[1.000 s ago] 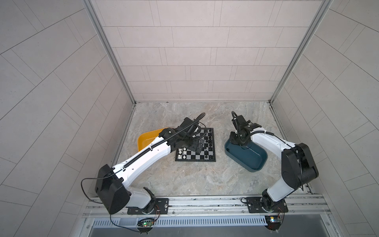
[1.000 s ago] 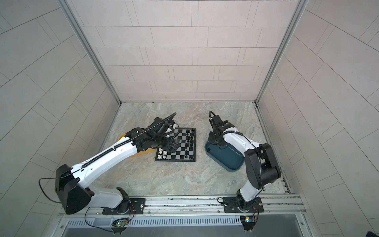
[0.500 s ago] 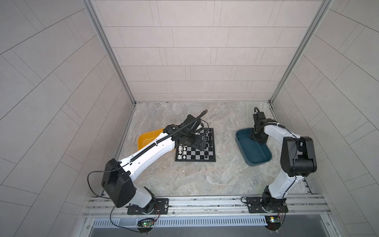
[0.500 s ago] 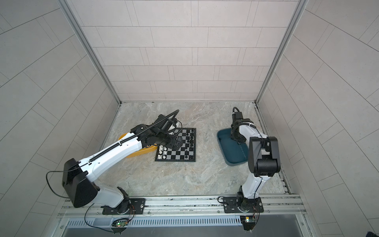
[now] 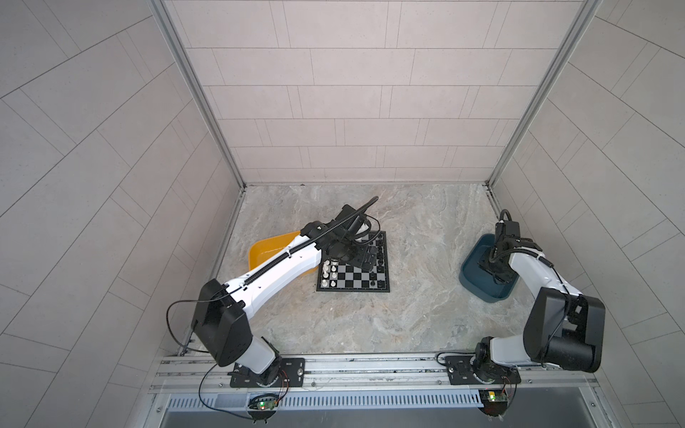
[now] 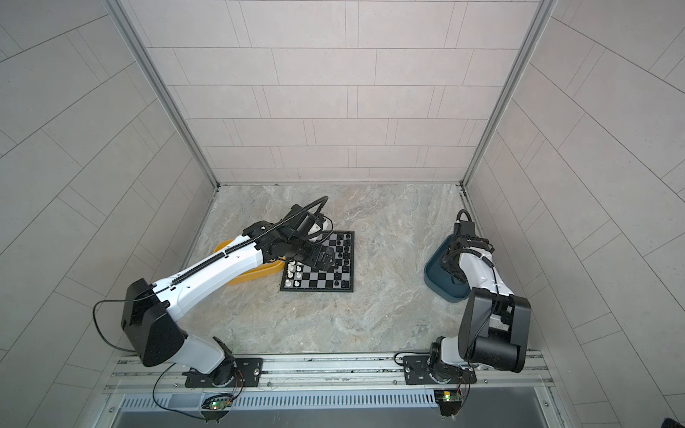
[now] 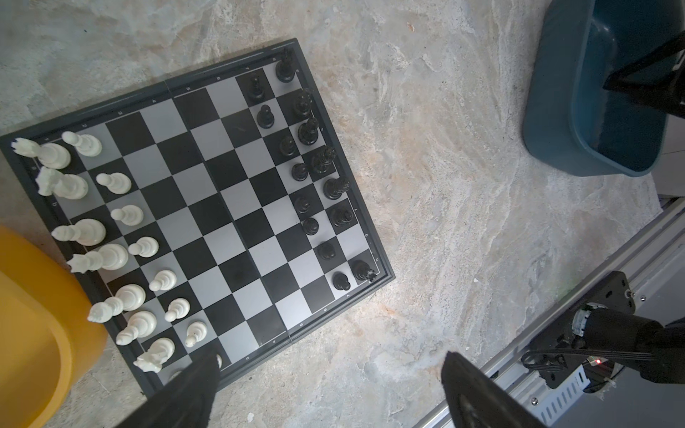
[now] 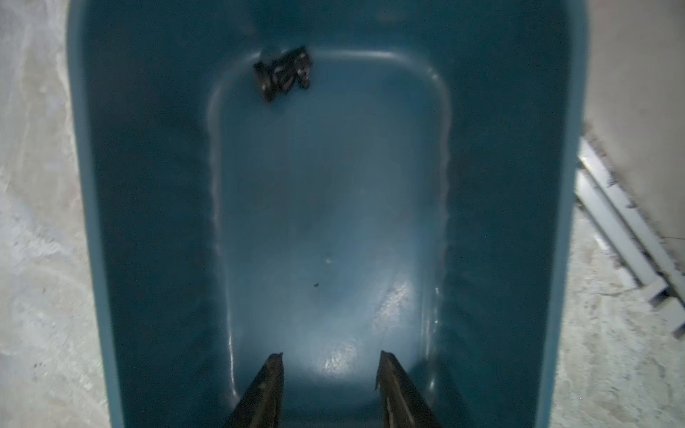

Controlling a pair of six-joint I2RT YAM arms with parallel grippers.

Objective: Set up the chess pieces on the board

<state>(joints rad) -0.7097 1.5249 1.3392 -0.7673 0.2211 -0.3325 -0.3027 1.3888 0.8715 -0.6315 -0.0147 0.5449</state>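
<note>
The chess pieces [image 7: 111, 255] stand almost all on the board [image 7: 222, 207], which lies flat near the middle of the table [image 7: 444, 185].

The left fingers [image 7: 189, 392] are spread wide with nothing between them. They hang above the board's corner on the white side. In the left wrist view one fingertip overlaps the board's edge and half hides a white pawn there. The other fingertip is over bare table beside the board.

The right fingers [image 8: 270, 385] are partly apart, with a clear gap and nothing in it. They point down into the teal tray [image 8: 148, 185], just over its floor. Against the tray's far end wall lies a small black shape [image 8: 283, 76], too blurred to name and well apart from the fingertips.

On the board, the white pieces [image 7: 128, 215] fill two rows along one edge, and the black pieces [image 7: 322, 159] fill two rows along the opposite edge. One grey square in the black back row, next to the corner piece, shows bare. The rows between the two sets are open squares.

The yellow tray [image 7: 33, 333] sits just beside the white edge of the board. In both top views the left arm crosses over the yellow tray, and the teal tray sits well apart from the board, near the right wall.
</note>
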